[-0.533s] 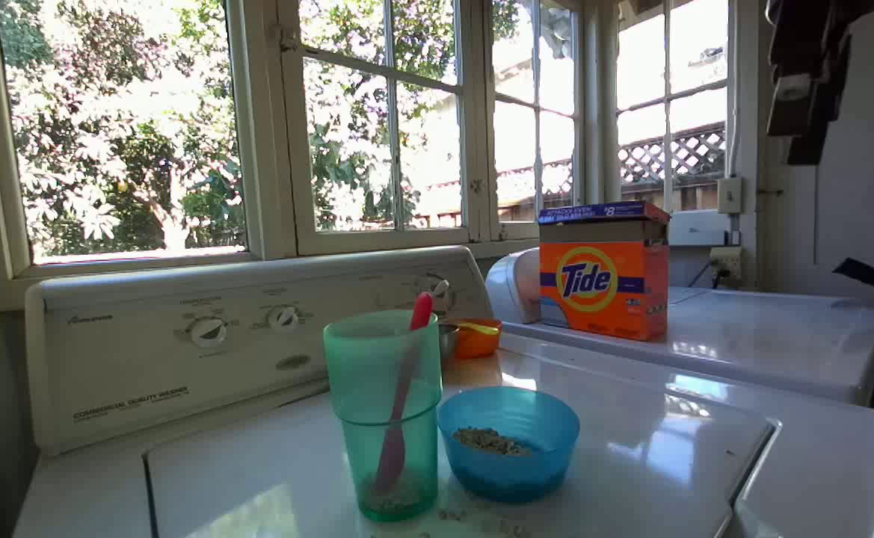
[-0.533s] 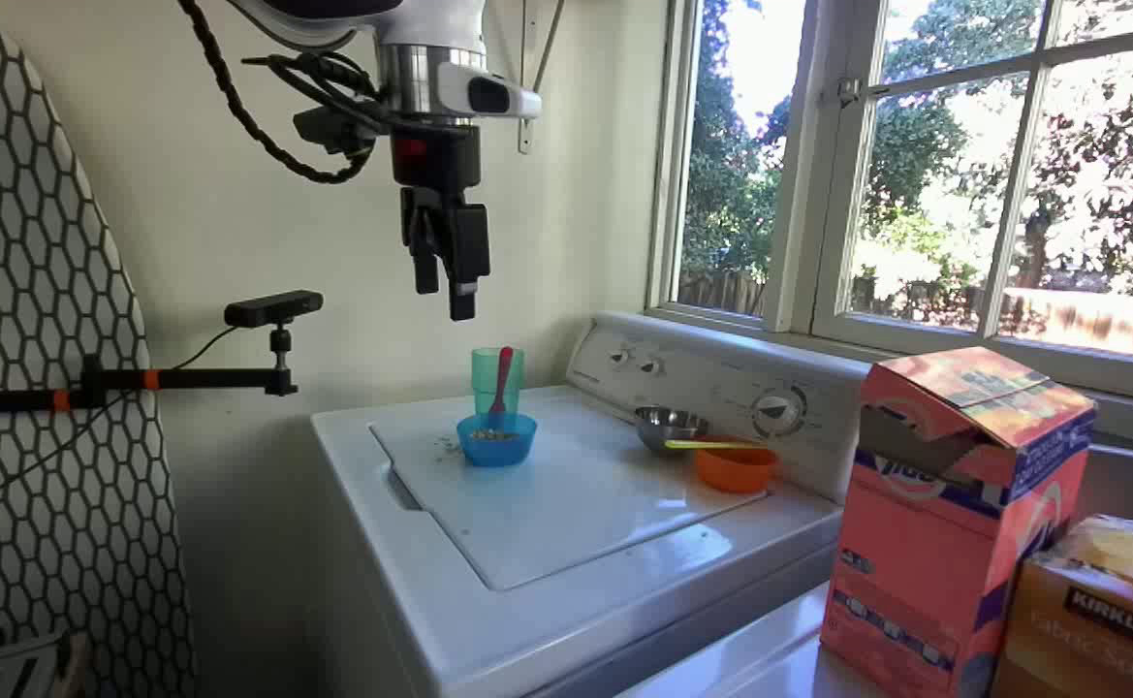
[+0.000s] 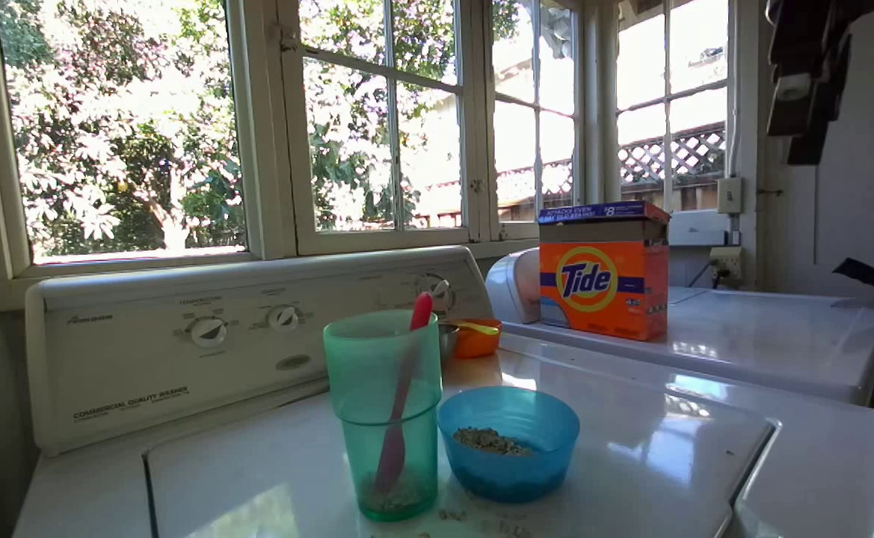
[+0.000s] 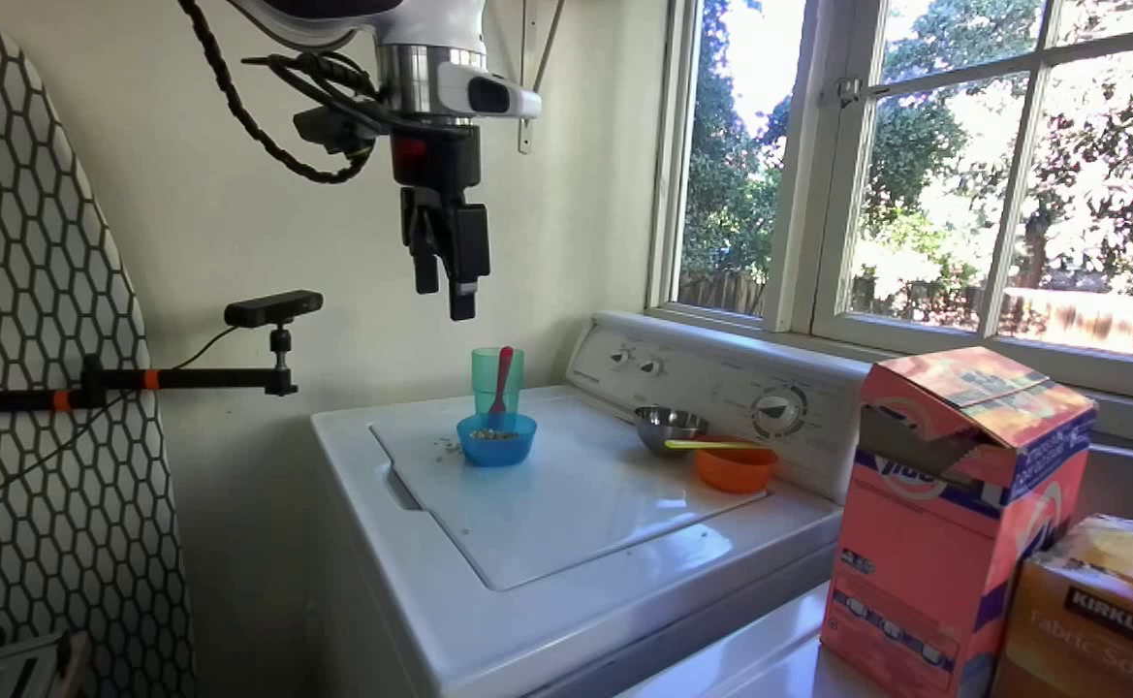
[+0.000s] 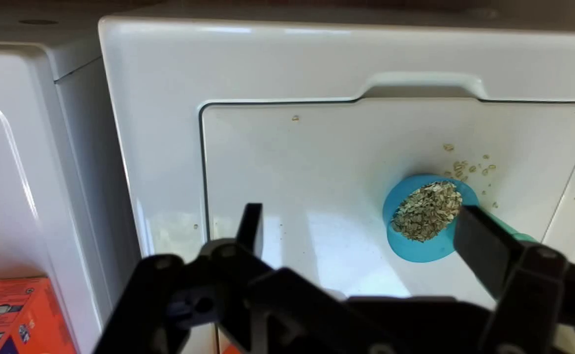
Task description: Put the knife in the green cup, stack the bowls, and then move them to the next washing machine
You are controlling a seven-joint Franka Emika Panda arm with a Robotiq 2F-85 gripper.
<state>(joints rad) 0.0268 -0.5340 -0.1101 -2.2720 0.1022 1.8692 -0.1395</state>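
Wrist view has the end effector (image 5: 361, 221) hanging above the washer lid (image 5: 292, 162), jaws spread wide, holding nothing. Well below it and off toward the control panel (image 4: 707, 383), in an exterior view, the knife (image 4: 716, 445) lies across the orange bowl (image 4: 736, 473). The knife should prove light, fairly stiff and a touch slick; best pinched across its width over the bowl's hollow, where the jaws find room beneath, though it may swivel. The bowl, probably light and springy, wants one wall taken gently at the rim. More nearly beneath the end effector stands the green cup (image 4: 484, 383) with a reddish utensil (image 4: 504, 368) inside; it could tip if nudged.
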